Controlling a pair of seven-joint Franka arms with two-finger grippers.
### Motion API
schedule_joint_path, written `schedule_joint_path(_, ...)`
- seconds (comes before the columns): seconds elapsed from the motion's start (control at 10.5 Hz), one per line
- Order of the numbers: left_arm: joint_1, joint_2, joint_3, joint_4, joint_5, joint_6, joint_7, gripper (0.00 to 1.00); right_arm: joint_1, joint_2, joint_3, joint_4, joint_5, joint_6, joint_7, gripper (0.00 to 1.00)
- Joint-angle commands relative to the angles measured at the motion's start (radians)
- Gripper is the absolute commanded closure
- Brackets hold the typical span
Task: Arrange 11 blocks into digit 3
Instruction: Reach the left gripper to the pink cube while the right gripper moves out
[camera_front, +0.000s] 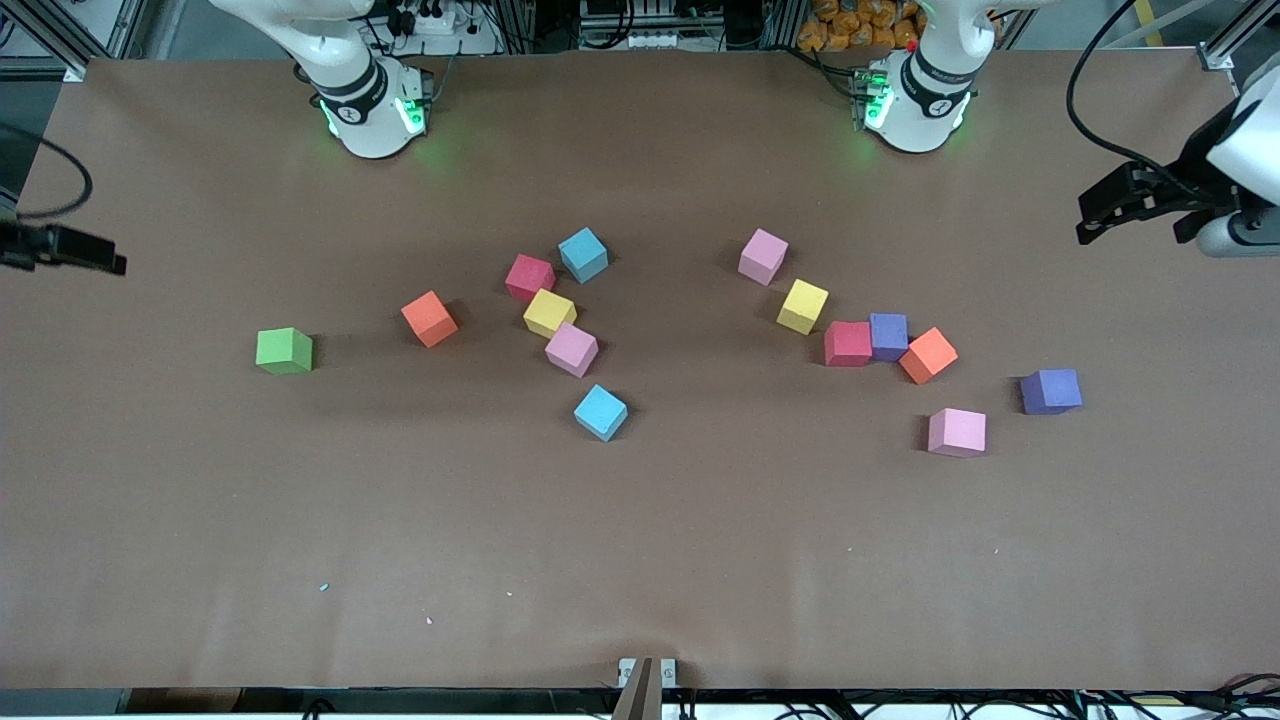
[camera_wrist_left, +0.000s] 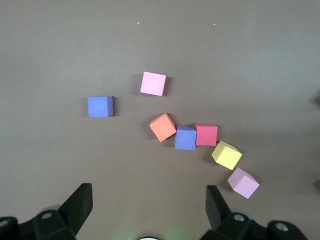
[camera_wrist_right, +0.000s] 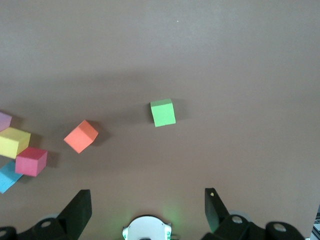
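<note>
- No brand, label or readable writing shows on the cubes or the table (camera_front: 640, 560); the marks on the arm bases are too small to read.
- The blocks are small matte foam cubes, loose on the brown table, in two scattered groups; no digit is formed yet.
- Group toward the right arm's end: red cube (camera_front: 529, 277), cyan cube (camera_front: 583, 254), yellow cube (camera_front: 549, 312) and pink cube (camera_front: 571, 349) close together, the yellow touching the pink; another cyan cube (camera_front: 600, 412) sits alone nearer the front camera; an orange cube (camera_front: 429, 318) lies apart.
- A lone green cube (camera_wrist_right: 163, 112) lies past the orange one, in the middle of the right wrist view.
- Group toward the left arm's end: pink (camera_front: 763, 256), yellow (camera_front: 803, 306), then red (camera_front: 848, 343), purple (camera_wrist_left: 185, 137) and orange (camera_wrist_left: 163, 127) touching in a row; a pink cube (camera_wrist_left: 153, 83) and a purple cube (camera_wrist_left: 100, 106) lie separate.
- Left gripper (camera_wrist_left: 149, 205) hangs high above this group, fingers spread wide, holding nothing.
- Right gripper (camera_wrist_right: 148, 205) hangs high above the table near the green cube, fingers wide, empty.
</note>
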Motion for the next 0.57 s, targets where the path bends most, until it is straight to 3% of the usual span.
schedule_joint_path(0.0, -0.041, 0.029, -0.025, -0.014, 0.007, 0.047, -0.022, 0.00, -0.008, -0.013, 0.010, 0.027, 0.007, 0.038, -0.005, 0.00)
schedule_joint_path(0.1, -0.054, 0.040, -0.055, -0.033, 0.003, 0.059, -0.087, 0.00, -0.001, -0.013, 0.011, 0.027, 0.009, 0.048, -0.005, 0.00)
schedule_joint_path(0.48, -0.056, 0.032, -0.215, -0.263, -0.037, 0.234, -0.469, 0.00, 0.002, -0.021, 0.017, 0.031, 0.016, 0.048, -0.008, 0.00)
